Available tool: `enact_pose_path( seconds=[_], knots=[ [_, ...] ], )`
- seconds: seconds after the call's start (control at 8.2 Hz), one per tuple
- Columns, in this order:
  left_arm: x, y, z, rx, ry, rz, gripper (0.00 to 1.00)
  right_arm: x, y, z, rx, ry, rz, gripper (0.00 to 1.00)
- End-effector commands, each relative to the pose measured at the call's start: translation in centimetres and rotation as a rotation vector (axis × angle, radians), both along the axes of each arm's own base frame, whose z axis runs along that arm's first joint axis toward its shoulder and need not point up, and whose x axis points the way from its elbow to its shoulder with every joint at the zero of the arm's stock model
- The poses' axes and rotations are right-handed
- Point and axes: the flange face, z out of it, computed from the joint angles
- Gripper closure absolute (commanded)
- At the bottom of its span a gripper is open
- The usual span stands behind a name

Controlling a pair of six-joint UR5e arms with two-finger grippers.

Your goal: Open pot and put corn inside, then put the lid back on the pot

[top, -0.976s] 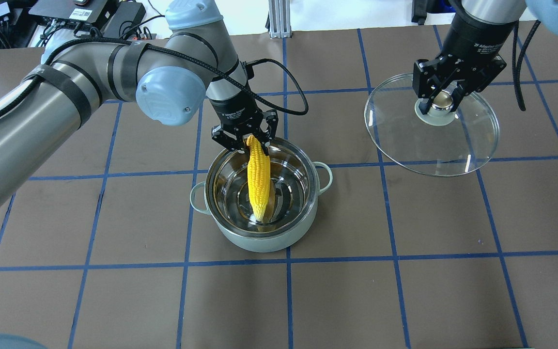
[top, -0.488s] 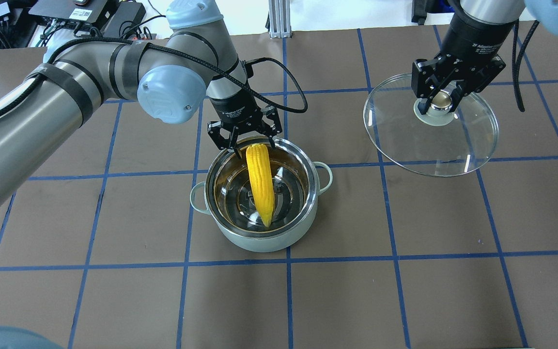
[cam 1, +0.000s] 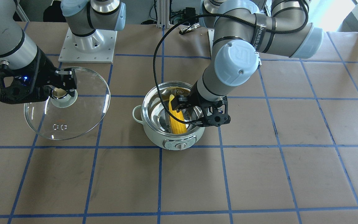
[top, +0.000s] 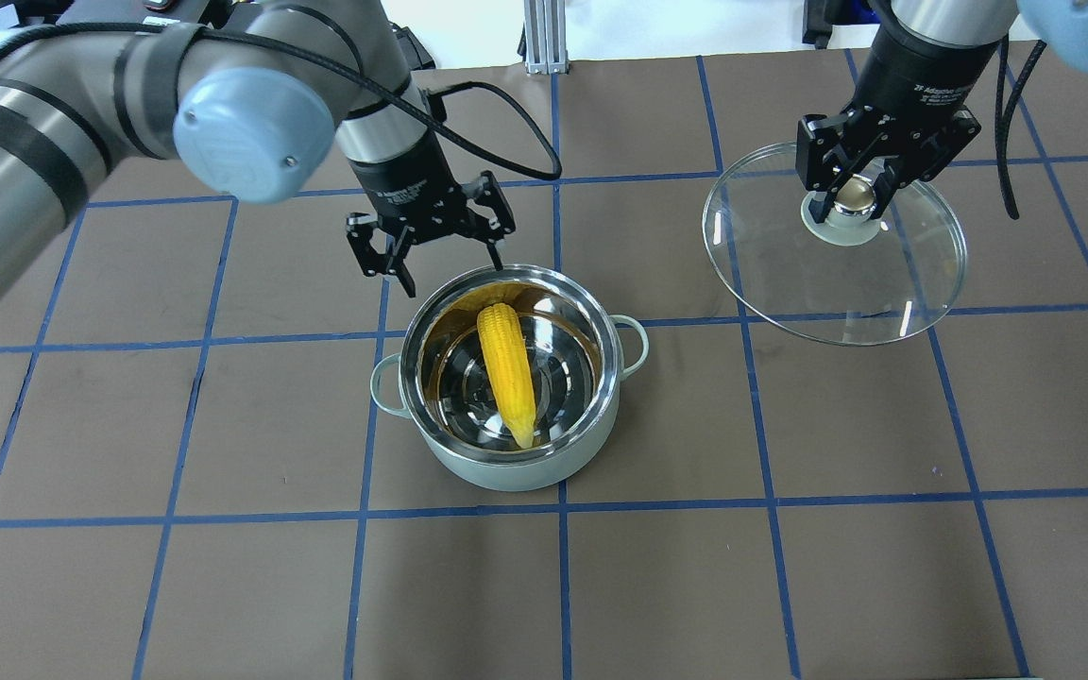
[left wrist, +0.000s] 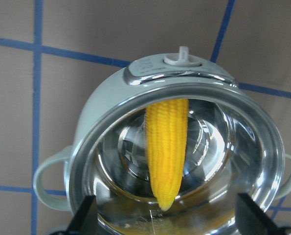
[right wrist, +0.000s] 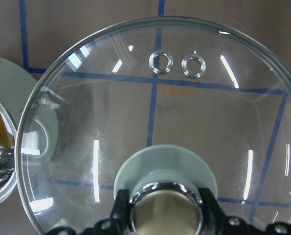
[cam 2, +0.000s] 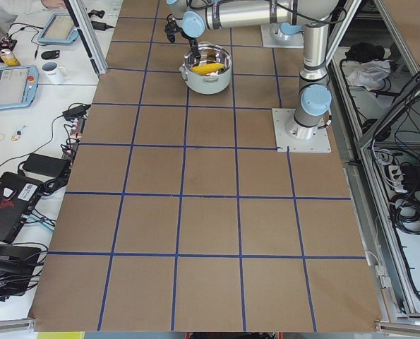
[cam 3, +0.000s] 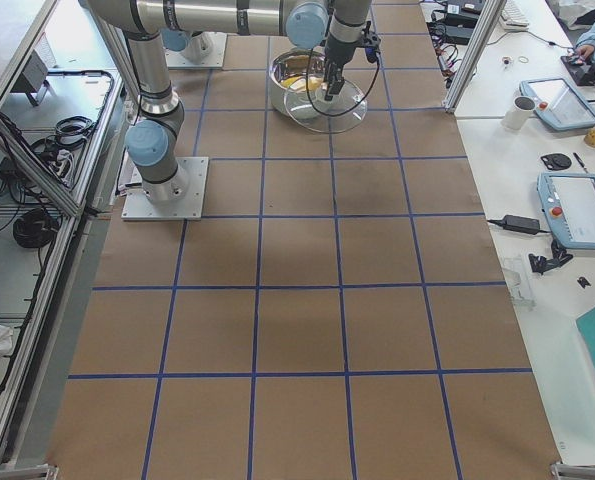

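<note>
Two grippers, two separate jobs. Nearest me, bare table (top: pixel 695 586) ran on the dial side of the pot (top: pixel 468 467), plenty of room. The corn (top: pixel 508 368) lay inside the pot, thick end against the dial-side wall and tip toward the opposite wall. It looked to sit within the rim, so the lid should seat. The left gripper (top: pixel 454 277) hung raised just outside the pot's rim, jaws spread and empty. Corn step looked done, but that arm needs to clear before the lid comes over. Well off the pot, toward the robot's right, the right gripper (top: pixel 851 200) was clenched on the knob (right wrist: pixel 166 215). The lid (top: pixel 837 283) was tilted and parked aside to leave the pot's mouth free. Its low edge hung clear of the table. Open tabletop lay between lid and pot.
</note>
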Motion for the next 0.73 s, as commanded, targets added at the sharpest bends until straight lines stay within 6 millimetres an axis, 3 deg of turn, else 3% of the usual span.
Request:
enact_pose_path(
  seconds=[0.0, 0.24, 0.49, 0.61],
  knots=[
    [7.7, -2.6, 7.3, -0.116, -0.092, -0.006, 0.00, 3.5, 0.9, 0.6, -0.010, 0.012, -0.044, 1.00],
    [12.0, -3.7, 10.7, -0.174, -0.178, -0.100, 0.00, 10.0, 2.2, 0.5, -0.030, 0.012, -0.103, 1.00],
    [12.5, -2.9, 12.5, -0.205, -0.190, -0.224, 0.00, 18.1, 3.7, -0.5, -0.055, -0.018, -0.161, 1.00],
    [12.6, -2.3, 13.7, -0.233, -0.194, -0.279, 0.00, 22.7, 5.0, -1.4, -0.077, -0.045, -0.098, 1.00]
  ],
)
